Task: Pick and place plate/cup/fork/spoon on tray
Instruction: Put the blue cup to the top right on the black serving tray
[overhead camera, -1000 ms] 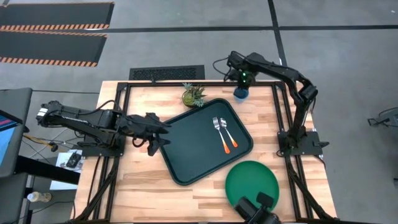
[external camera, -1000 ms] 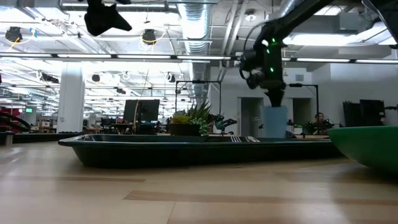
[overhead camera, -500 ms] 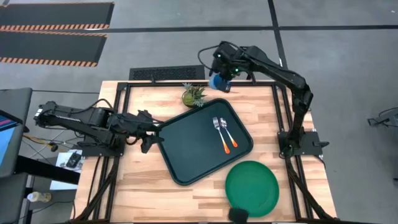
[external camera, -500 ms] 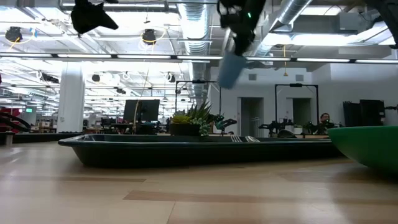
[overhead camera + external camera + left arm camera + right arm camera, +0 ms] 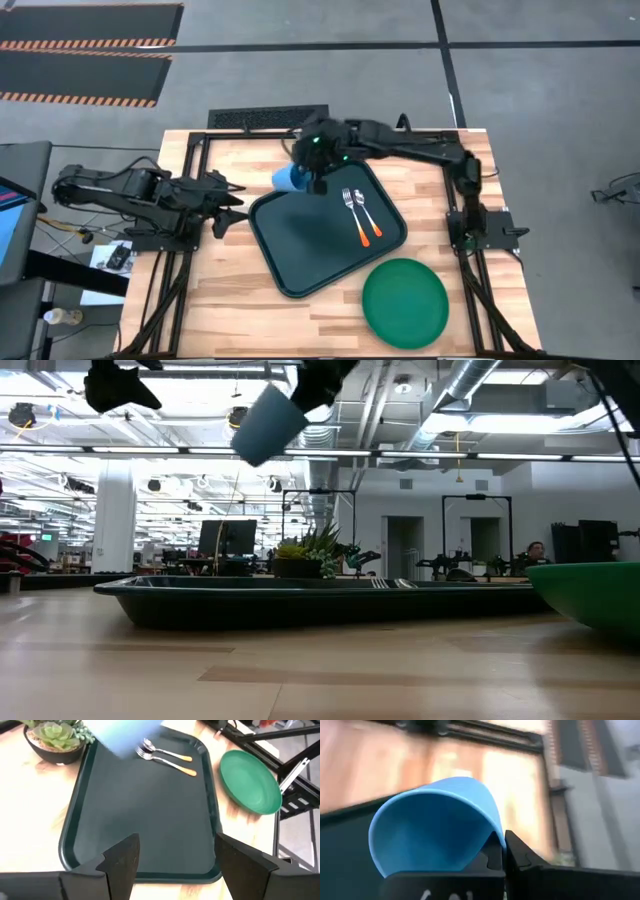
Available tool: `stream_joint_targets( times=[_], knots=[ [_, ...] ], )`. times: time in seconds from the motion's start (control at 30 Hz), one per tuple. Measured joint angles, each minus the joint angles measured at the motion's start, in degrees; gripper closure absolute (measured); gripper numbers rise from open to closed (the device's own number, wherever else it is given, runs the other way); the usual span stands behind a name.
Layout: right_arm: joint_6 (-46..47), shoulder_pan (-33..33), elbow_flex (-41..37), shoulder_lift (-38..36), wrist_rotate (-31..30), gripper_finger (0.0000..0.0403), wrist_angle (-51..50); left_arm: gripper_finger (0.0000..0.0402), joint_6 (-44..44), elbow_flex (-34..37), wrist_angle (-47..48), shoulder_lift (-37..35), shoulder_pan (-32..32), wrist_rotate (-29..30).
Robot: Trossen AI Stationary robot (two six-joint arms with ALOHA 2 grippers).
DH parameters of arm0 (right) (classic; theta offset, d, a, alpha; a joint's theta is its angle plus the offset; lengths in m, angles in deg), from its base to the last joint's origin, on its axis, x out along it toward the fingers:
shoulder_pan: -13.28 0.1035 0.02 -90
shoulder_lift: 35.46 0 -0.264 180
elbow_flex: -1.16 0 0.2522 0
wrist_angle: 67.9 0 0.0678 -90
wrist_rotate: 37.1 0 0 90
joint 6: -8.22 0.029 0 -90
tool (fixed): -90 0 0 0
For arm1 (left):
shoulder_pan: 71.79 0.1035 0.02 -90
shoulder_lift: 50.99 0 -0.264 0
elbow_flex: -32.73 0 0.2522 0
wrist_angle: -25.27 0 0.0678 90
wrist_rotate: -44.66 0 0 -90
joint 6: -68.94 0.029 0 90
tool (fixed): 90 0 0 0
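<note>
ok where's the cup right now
The cup is held tilted in the air by the right gripper, over the tray's far left corner, near the potted plant.

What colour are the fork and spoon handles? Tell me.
Orange, on both the fork and the spoon; the left wrist view shows it best.

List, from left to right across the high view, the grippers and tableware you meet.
left gripper → cup held by right gripper → fork → spoon → plate
</note>
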Motion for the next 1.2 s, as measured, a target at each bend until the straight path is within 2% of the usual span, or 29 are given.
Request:
stream_joint_targets(
  times=[0.27,0.47,0.67,1.2],
  knots=[
    [0.0,2.0,5.0,11.5,1.3,0.0401,-4.2,0.0162,-0.9,0.0,1.7,-0.9,0.0,0.8],
    [0.0,1.9,9.2,17.0,6.5,0.0401,-9.7,0.0162,-0.9,0.0,1.6,-0.9,0.0,0.8],
    [0.0,1.4,10.3,20.0,7.2,0.0399,-13.1,0.0162,-0.8,0.0,1.5,-0.9,0.0,1.0],
    [0.0,-1.0,10.3,22.1,8.4,0.0396,-11.7,0.0162,-0.4,0.0,1.5,-0.7,0.0,1.0]
  ],
)
